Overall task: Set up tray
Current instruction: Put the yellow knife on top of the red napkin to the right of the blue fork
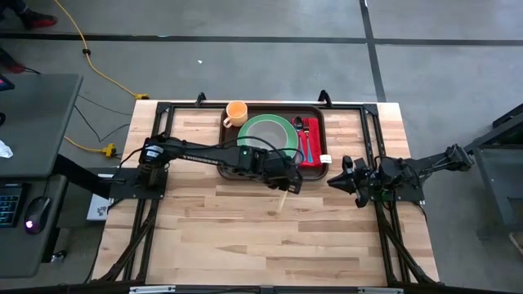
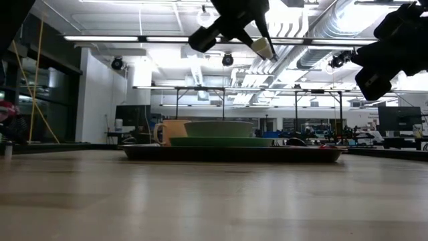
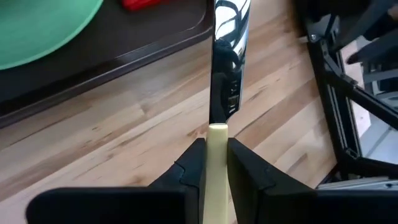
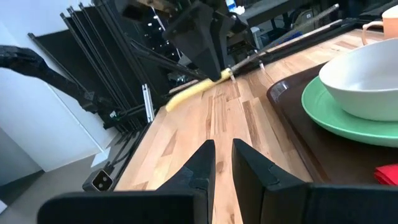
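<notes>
Left gripper [image 1: 288, 184] above bare table [image 1: 245, 237], just before tray [image 1: 315, 114], pinching a knife [image 3: 225, 68] by its cream handle. On tray: cup [image 1: 236, 112], plate [image 1: 270, 133] with bowl [image 4: 367, 78], napkin [image 1: 310, 149]. Right gripper [image 1: 337, 180] beside tray's right end, fingers narrowly apart, empty.

A dark tray [image 2: 234, 153] on the tabletop [image 2: 200, 201] carries a green plate [image 2: 221, 141], bowl [image 2: 219, 128], and perhaps a mug [image 2: 170, 130].

table [image 1: 245, 237]: pale wood, matt | knife [image 3: 227, 56]: mirror-glossy metal blade | tray [image 3: 124, 59]: dark smooth plastic
</notes>
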